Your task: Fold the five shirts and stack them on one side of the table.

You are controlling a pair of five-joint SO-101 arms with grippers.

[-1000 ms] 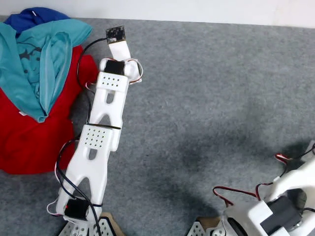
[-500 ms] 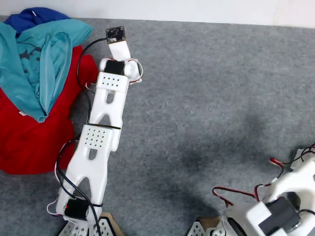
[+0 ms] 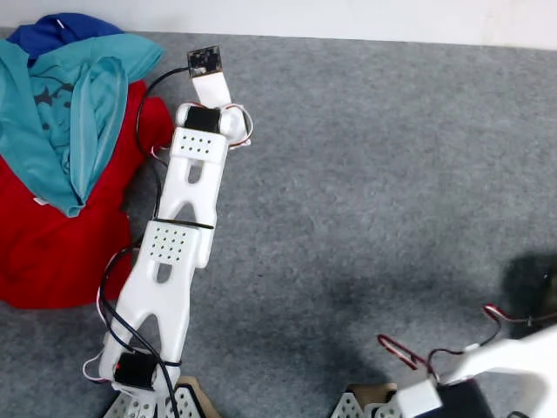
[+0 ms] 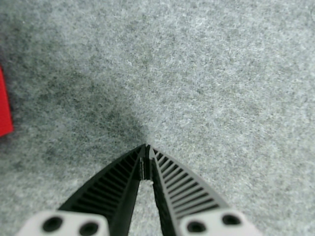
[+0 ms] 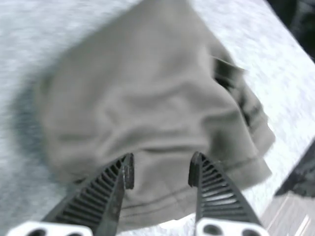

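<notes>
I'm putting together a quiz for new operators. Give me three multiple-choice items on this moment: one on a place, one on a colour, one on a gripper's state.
1. Where on the table does the pile of shirts lie in the high view?
A) the middle
B) the near right edge
C) the far left corner

2. What colour is the shirt in front of the right gripper?
A) grey-brown
B) red
C) teal

3. How does the left gripper stand?
A) wide open
B) shut, holding nothing
C) shut on a red shirt

Answers:
1. C. The high view shows the pile at the table's far left.
2. A. The right wrist view shows grey-brown cloth beyond the open jaws.
3. B. In the left wrist view the tips meet over bare table.
</notes>
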